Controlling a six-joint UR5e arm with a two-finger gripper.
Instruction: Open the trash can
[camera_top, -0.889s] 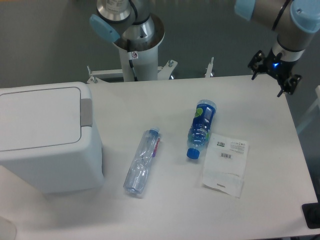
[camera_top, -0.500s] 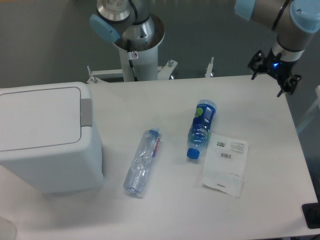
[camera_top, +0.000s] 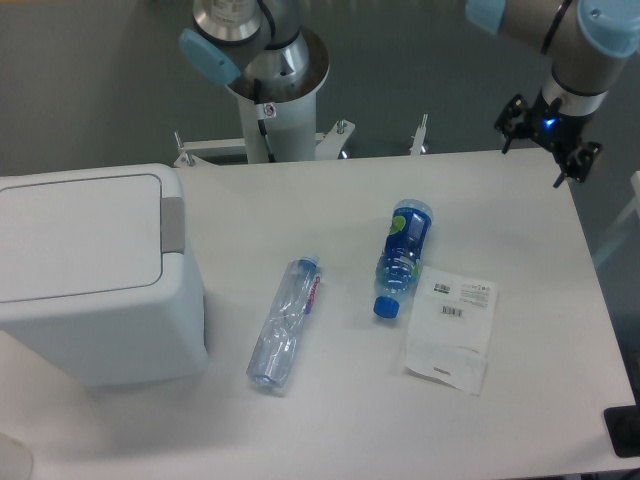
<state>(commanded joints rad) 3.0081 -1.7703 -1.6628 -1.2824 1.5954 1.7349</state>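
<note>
The trash can (camera_top: 90, 270) sits lid-down, closed — the hand (camera_top: 545, 148), fingers spread, empty, hangs well apart.

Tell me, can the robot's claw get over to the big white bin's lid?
Probably yes. The gripper hangs open above the table's far right corner, and the big white plastic trash can stands at the left edge. Only two bottles and a plastic bag, all lying flat, are between them.

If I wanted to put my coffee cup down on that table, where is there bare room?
The near edge, in front of the clear bottle and the plastic bag, is bare. So is the far stretch between the trash can and the blue bottle. The middle, around both bottles and the bag, is crowded.
</note>
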